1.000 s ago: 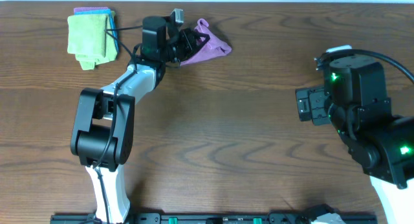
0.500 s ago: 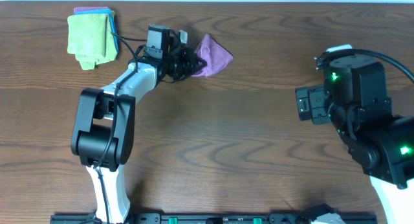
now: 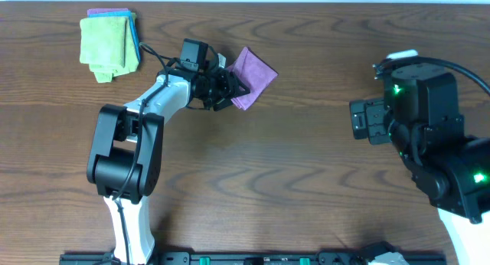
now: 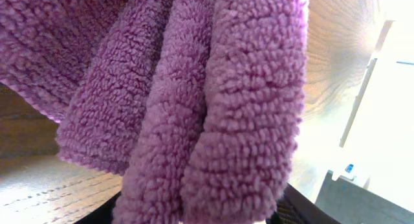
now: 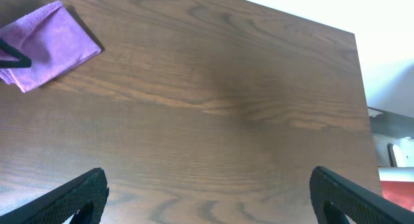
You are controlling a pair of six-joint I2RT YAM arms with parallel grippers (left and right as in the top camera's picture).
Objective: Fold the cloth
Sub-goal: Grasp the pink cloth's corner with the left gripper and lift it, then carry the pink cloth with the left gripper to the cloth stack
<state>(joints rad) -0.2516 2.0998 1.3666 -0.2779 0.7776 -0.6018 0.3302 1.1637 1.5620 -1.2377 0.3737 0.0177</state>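
Observation:
The cloth (image 3: 258, 72) is a lilac-purple microfibre piece lying folded into a small flat rectangle on the dark wooden table, right of the left arm. My left gripper (image 3: 231, 89) sits at its left edge. In the left wrist view the cloth (image 4: 194, 107) fills the frame as thick folds, and the left gripper (image 4: 200, 219) has its jaws spread apart on either side of the bundle. The right wrist view shows the cloth (image 5: 50, 50) far to the upper left. My right gripper (image 3: 358, 121) waits at the right side, wide open (image 5: 207, 193) over bare wood.
A stack of cloths lies at the back left: a lime-green one (image 3: 107, 44) on top, a blue edge (image 3: 135, 29) beneath. The table's right edge (image 5: 362, 94) runs close to the right arm.
The left gripper moved down and toward the front, carrying the cloth. The cloth went from a bunched lump to a flat folded shape on the table, and the left jaws spread apart.

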